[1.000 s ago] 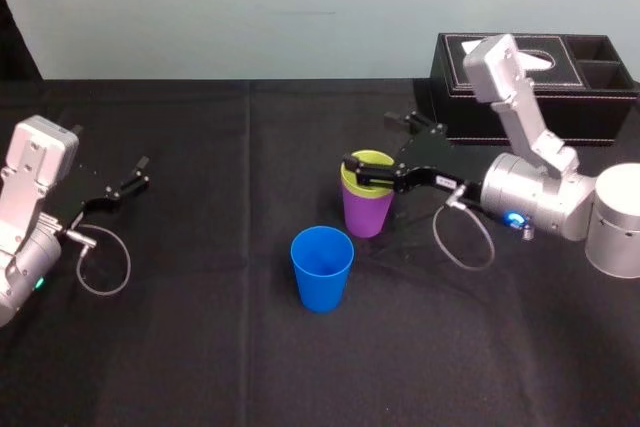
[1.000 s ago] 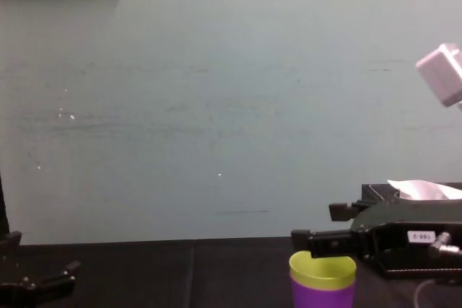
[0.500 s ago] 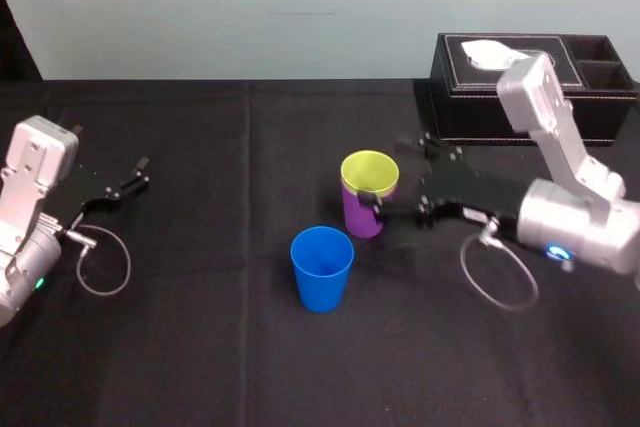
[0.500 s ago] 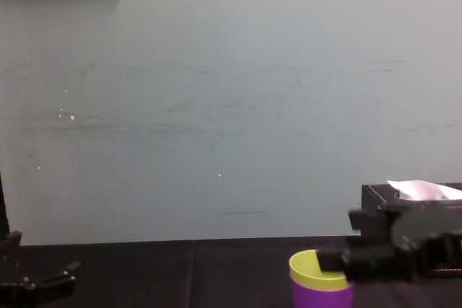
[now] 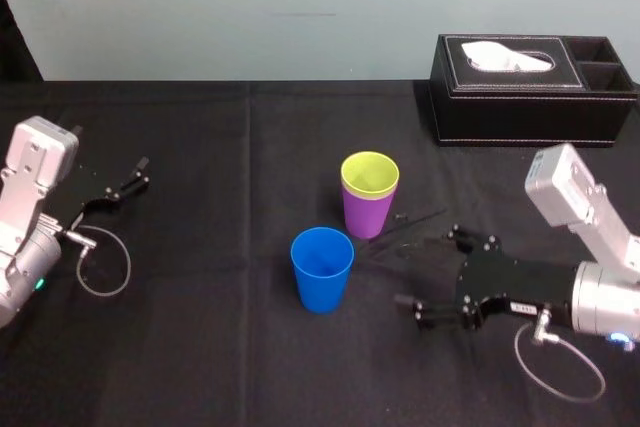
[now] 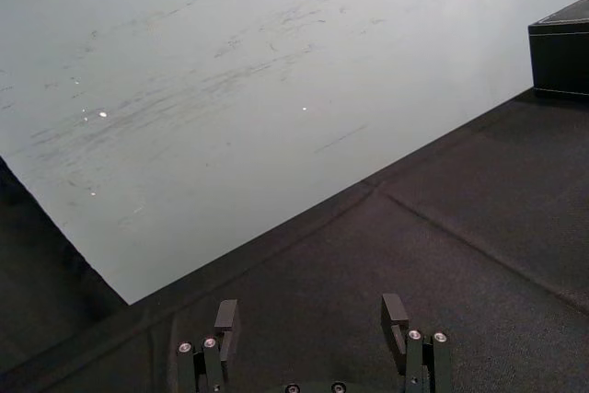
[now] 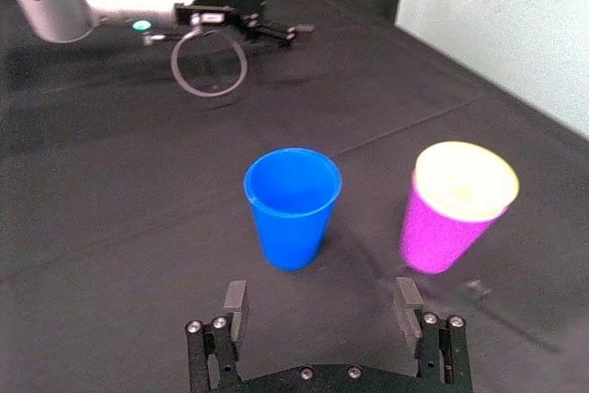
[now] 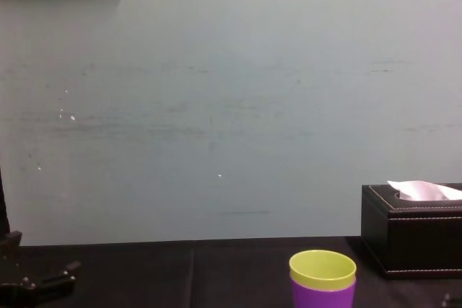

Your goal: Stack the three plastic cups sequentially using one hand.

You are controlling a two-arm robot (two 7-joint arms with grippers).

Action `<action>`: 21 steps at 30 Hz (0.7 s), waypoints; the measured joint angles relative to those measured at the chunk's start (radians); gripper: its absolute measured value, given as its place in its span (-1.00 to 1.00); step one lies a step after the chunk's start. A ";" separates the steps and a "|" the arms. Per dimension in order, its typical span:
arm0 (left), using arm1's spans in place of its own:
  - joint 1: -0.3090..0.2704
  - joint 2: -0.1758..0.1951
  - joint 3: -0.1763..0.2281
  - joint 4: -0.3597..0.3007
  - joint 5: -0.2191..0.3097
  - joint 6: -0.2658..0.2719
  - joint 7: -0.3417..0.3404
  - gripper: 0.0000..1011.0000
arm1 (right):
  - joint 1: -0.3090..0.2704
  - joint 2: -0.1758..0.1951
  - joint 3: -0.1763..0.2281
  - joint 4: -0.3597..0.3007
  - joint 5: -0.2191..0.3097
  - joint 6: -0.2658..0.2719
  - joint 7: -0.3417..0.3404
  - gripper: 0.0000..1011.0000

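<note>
- Cups check: where's everything sitting relative to the blue cup (image 5: 322, 269)?
- So the blue cup is upright on the black tabletop (image 5: 220, 347), mouth up, nothing in it. Just behind it and a bit to the right is the purple cup (image 5: 366, 217), also upright. The yellow-green cup (image 5: 369, 173) is nested inside it, so only its top band pokes out. That pair is near the blue cup but not touching it.
- And the arms?
- Off to the right of the blue cup, clear of it, the right gripper (image 5: 428, 267) is low over the tabletop and pointed its way. Its fingers (image 7: 235, 301) are spread wide with nothing between them. In the right wrist view the blue cup and the purple cup both stand ahead of the gap.
- The other one?
- Way out to the left of the blue cup, the left gripper (image 5: 140, 173) is parked, fingers apart, holding nothing. Far behind the blue cup and to the right there's a black tissue box (image 5: 520, 112).
</note>
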 joint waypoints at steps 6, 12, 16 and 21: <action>0.000 0.000 0.000 0.000 0.000 0.000 0.000 1.00 | -0.008 -0.013 -0.026 0.026 0.007 -0.013 0.017 0.98; 0.000 0.000 0.000 0.000 0.000 0.000 0.000 1.00 | 0.016 -0.058 -0.052 0.076 0.007 -0.047 0.027 0.98; 0.000 0.000 0.000 0.000 0.000 0.000 0.000 1.00 | 0.038 -0.086 -0.072 0.108 0.001 -0.068 0.037 0.98; 0.000 0.000 0.000 0.000 0.000 0.000 0.000 1.00 | 0.063 -0.113 -0.098 0.137 -0.010 -0.080 0.049 0.98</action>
